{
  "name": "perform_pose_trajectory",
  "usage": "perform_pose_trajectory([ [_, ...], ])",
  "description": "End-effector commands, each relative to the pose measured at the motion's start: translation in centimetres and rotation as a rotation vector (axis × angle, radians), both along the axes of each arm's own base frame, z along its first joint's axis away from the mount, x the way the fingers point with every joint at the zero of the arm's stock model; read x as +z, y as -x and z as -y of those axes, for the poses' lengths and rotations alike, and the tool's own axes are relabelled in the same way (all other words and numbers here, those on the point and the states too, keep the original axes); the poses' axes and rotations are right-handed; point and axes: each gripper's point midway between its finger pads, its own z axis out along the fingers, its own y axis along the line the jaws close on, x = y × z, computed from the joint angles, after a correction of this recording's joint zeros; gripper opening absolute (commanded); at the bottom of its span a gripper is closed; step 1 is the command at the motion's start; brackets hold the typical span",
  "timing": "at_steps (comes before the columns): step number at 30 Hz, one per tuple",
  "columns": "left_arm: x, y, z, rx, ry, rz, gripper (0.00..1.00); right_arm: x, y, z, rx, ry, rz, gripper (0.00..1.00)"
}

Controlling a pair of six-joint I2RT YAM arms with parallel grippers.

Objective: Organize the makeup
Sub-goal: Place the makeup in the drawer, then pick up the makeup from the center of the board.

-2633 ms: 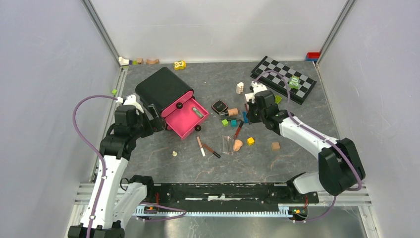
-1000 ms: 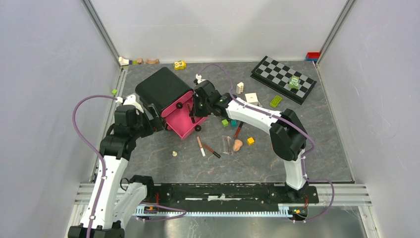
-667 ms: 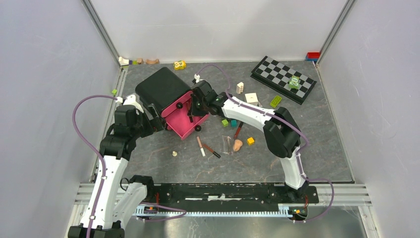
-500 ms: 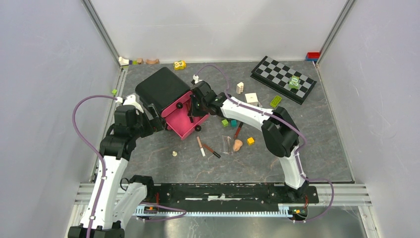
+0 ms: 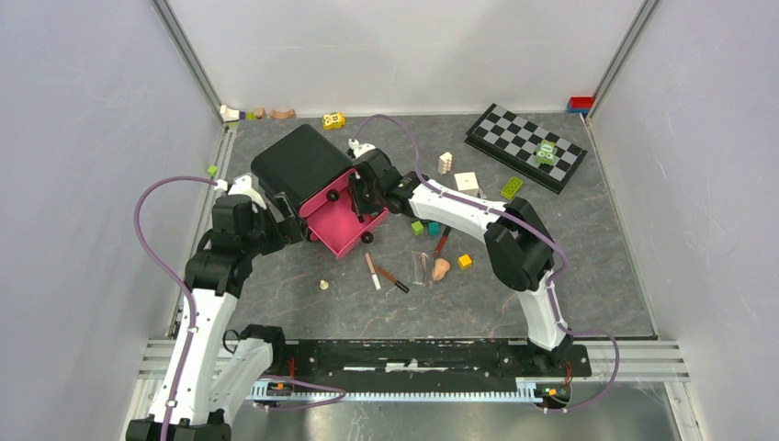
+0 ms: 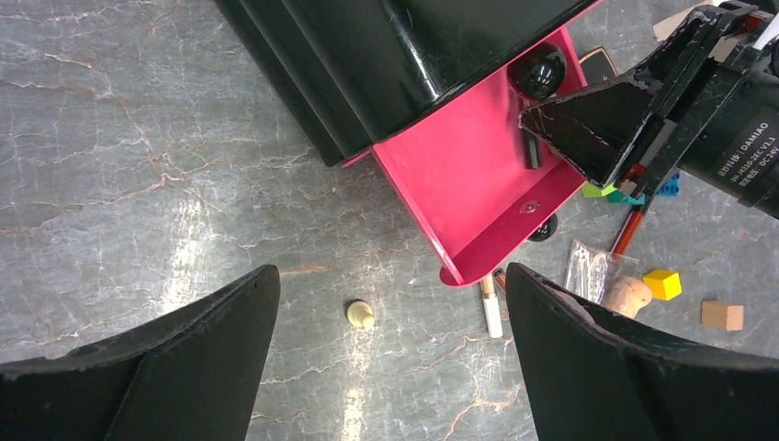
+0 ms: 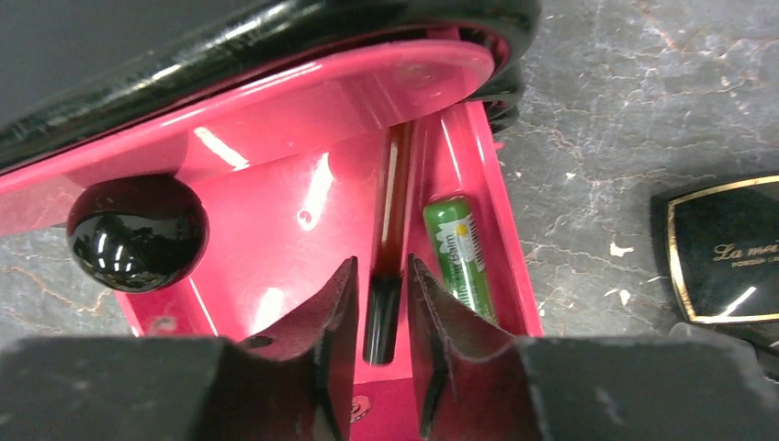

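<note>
We list: drawer (image 7: 303,202), glossy pink plastic; its case (image 6: 441,46) and knob (image 7: 138,230), high-gloss black plastic; green tube (image 7: 457,253), shiny with a printed label; brown pencil (image 7: 393,202), lacquered; compact (image 7: 726,248), satin black with gilt lettering; counter (image 6: 138,184), smooth grey marbled surface with a faint sheen; right claw (image 7: 379,266), matt black.

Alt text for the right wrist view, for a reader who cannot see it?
The right end effector hovers over an open pink drawer, its fingers narrowly apart on either side of a dark pencil lying inside beside a green tube. A black compact sits on the grey table to the right.
</note>
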Motion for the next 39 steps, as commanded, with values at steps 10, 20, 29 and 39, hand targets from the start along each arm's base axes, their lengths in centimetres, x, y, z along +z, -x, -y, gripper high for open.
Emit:
perform_pose_trajectory([
  [10,0.8,-0.4,0.1,-0.024,-0.014,0.046,0.98,5.9,-1.5,1.3,-0.002,-0.004,0.194,0.41],
  [20,0.8,-0.4,0.1,-0.025,-0.013,0.046,0.98,10.4,-0.1,6.1,-0.06,0.014,0.312,0.39],
  [29,0.7,-0.5,0.2,-0.027,-0.012,0.041,0.98,7.6,0.3,16.6,-0.262,0.139,0.274,0.37],
  [39,0.6,-0.5,0.3,-0.03,-0.01,0.039,0.98,0.6,2.6,23.1,-0.442,0.162,0.093,0.37],
])
